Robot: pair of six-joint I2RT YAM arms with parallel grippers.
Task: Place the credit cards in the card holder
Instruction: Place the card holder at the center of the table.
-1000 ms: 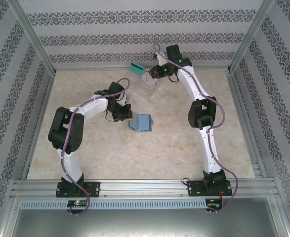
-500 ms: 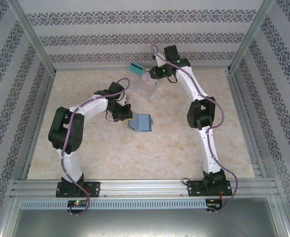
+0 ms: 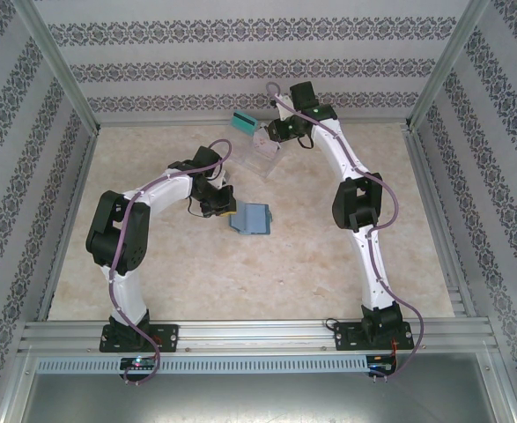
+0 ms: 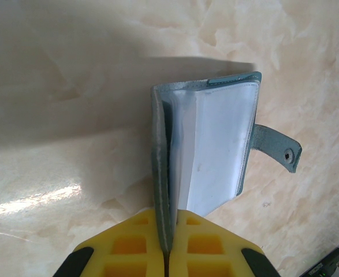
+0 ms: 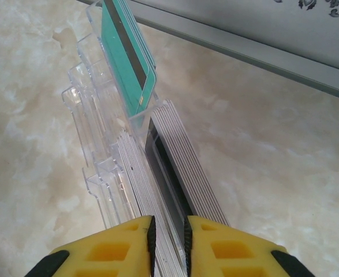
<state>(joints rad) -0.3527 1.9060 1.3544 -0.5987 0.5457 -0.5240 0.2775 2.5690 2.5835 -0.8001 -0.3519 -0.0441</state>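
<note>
Right gripper (image 5: 169,231) stays over the clear tray (image 5: 94,115), jaws narrowing astride a few white credit cards (image 5: 169,150) in its stack. Firm pinch: cannot tell. Likely a pick starting. In the tray's wall-side slot stand teal cards (image 5: 126,52). Left gripper (image 4: 169,231) pinches the cover of the opened card holder (image 4: 215,144), on the tray's near side, apart. Wall rail (image 5: 244,49) is close behind the tray; bare tabletop (image 3: 284,273) on its near side gives lifting room.

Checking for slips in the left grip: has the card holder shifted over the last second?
No. The card holder sits at the same spot relative to the far-edge rail, pinched by the left gripper.
</note>
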